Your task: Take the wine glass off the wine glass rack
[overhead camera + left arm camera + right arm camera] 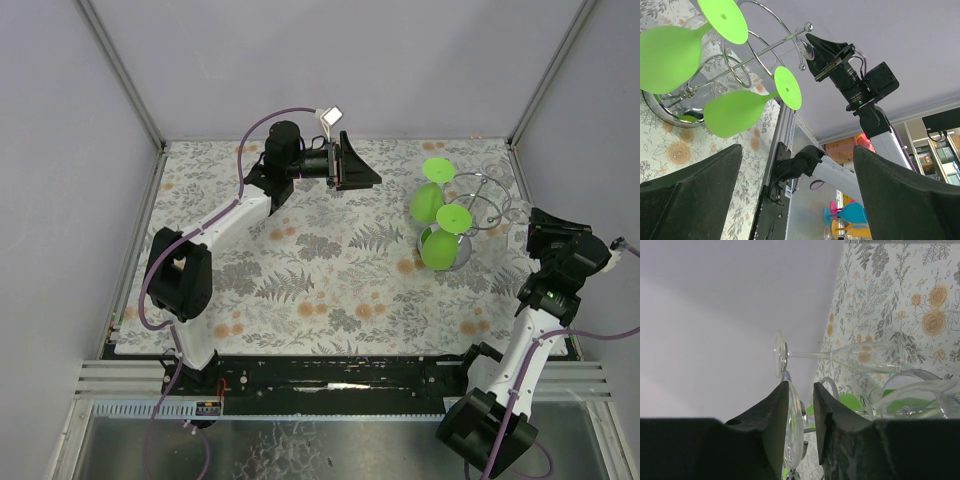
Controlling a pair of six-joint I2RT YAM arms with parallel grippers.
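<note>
Rack: wine glass rack (665, 112) is sitting at about 2 o'clock on the floral cloth (300, 280), top view, close to the right wall.
Right hand: right gripper (801, 395) is hovering at the rack's 3 o'clock side, tips just outside the wire arms.
Right fingers: they're standing narrow, just a slim gap. A clear wine glass (795, 425) is sitting foot edge-on in that gap, against one finger. Firm pinch or not, can't tell.
Task glass: that clear glass is hanging on the rack at its right side, not off yet.
Second clear glass: another clear wine glass (860, 357) is showing just past the fingertips in the wrist cam, stem lying across the view and foot toward the wall.
Green pair: far green wine glass (428, 200) is hanging at the rack's 10 o'clock. Near green wine glass (440, 250) is at its 7 o'clock. Both foot discs are facing up.
Left hand: left gripper (360, 163) is hanging at the table's 12 o'clock, well apart from the rack, spread wide and holding nothing.
Left aim: its fingers are pointing toward 3 o'clock, at the rack.
</note>
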